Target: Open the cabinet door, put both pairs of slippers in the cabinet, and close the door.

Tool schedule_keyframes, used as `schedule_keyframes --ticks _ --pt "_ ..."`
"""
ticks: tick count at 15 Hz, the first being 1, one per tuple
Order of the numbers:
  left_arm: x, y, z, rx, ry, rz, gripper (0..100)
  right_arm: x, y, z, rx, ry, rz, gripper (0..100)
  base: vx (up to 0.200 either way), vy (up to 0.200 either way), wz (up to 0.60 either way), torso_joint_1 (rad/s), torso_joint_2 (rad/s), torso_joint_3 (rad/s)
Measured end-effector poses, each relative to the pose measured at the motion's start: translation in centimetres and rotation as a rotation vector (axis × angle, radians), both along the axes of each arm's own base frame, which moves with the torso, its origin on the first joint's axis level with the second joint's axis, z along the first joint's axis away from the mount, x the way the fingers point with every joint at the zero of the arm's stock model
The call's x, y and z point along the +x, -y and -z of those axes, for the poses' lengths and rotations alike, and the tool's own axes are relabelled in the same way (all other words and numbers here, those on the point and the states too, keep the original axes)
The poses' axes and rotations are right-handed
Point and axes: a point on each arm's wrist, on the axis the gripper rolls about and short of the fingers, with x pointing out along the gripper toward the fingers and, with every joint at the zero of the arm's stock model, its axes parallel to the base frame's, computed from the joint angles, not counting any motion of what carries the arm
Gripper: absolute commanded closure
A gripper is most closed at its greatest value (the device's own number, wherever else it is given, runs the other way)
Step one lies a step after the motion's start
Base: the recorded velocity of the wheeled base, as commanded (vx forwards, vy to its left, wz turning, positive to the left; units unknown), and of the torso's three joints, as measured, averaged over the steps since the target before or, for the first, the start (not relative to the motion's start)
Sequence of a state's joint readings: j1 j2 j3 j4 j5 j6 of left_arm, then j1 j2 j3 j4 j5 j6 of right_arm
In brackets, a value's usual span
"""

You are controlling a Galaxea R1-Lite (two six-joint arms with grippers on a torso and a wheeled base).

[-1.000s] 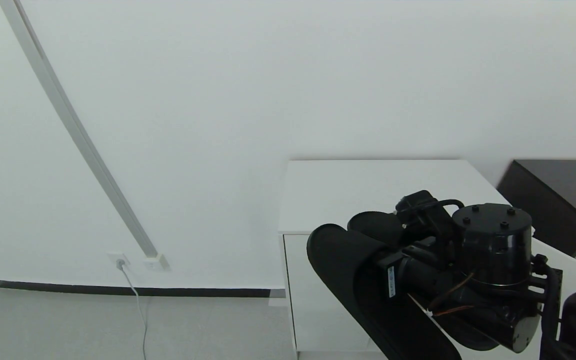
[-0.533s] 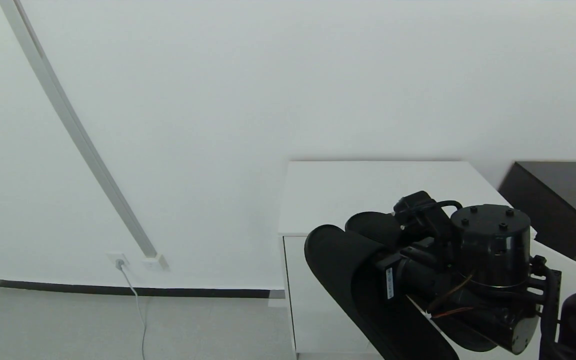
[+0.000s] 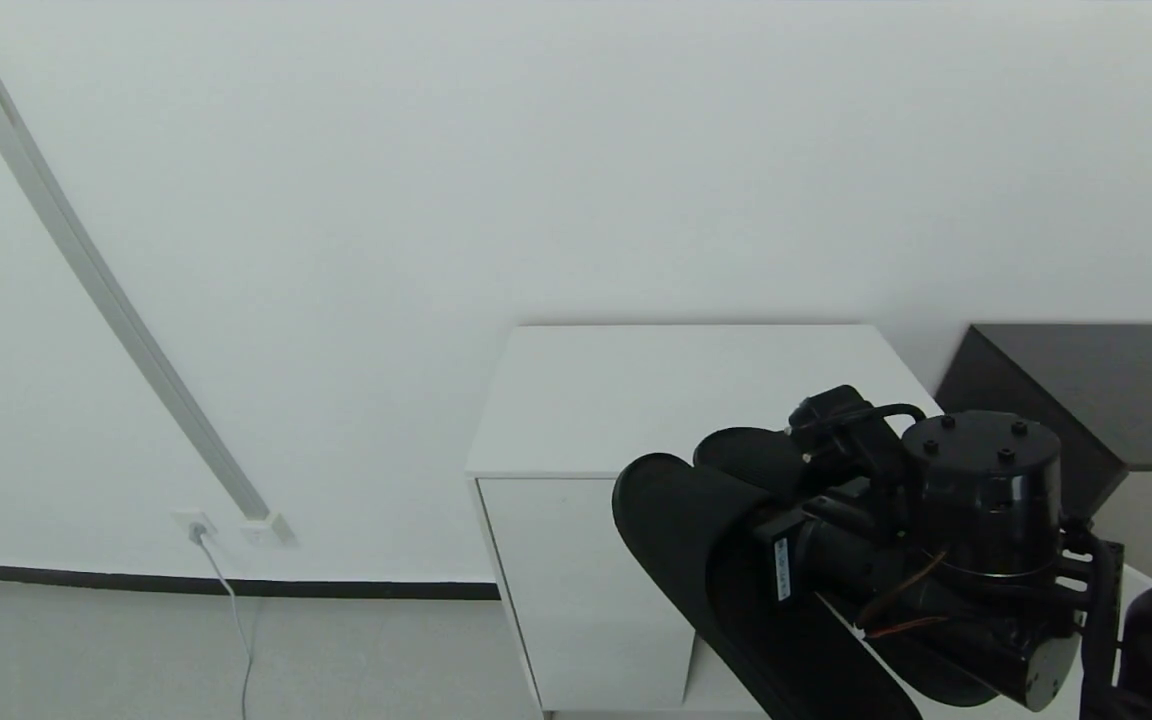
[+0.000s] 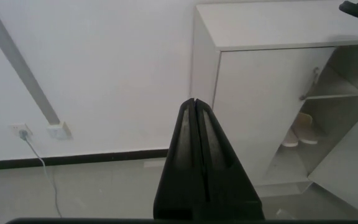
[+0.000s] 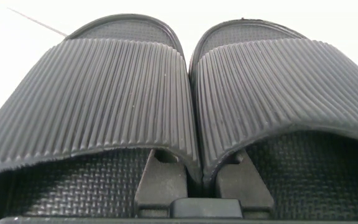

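A pair of black ribbed slippers (image 5: 117, 87) is pressed side by side, with my right gripper (image 5: 202, 186) shut on their inner straps. In the head view the black slippers (image 3: 696, 540) hang in front of the white cabinet (image 3: 686, 400), low and to the right. The left wrist view shows the cabinet (image 4: 260, 106) with its door (image 4: 353, 168) swung open. A pair of beige slippers (image 4: 303, 129) lies on its lower shelf. My left gripper (image 4: 195, 106) is shut and empty, out in front of the cabinet's left side.
A dark piece of furniture (image 3: 1086, 390) stands right of the cabinet. A wall socket with a hanging cable (image 3: 194, 522) and a slanted grey strip (image 3: 86, 270) are on the white wall to the left. Bare floor (image 4: 92, 186) lies before the cabinet.
The head camera has turned, so the cabinet and wall sit further left in the picture. The right arm with the black slippers keeps its place in the view.
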State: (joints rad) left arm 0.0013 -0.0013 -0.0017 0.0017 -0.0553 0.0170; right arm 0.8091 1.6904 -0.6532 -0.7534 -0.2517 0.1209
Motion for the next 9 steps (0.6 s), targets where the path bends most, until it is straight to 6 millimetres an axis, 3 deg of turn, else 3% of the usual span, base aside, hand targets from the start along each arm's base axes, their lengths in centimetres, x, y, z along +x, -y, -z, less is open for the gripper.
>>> schedule_keyframes --ticks 8,9 --pt "0.00 0.00 0.00 0.000 0.000 0.000 100 -0.14 0.13 0.25 -0.007 -0.006 0.000 100 0.000 -0.200 0.00 0.004 0.00 0.002" --pt "0.00 0.00 0.00 0.000 0.000 0.000 100 -0.18 0.17 0.31 -0.009 -0.009 0.001 100 0.000 0.000 0.00 0.000 0.00 0.000"
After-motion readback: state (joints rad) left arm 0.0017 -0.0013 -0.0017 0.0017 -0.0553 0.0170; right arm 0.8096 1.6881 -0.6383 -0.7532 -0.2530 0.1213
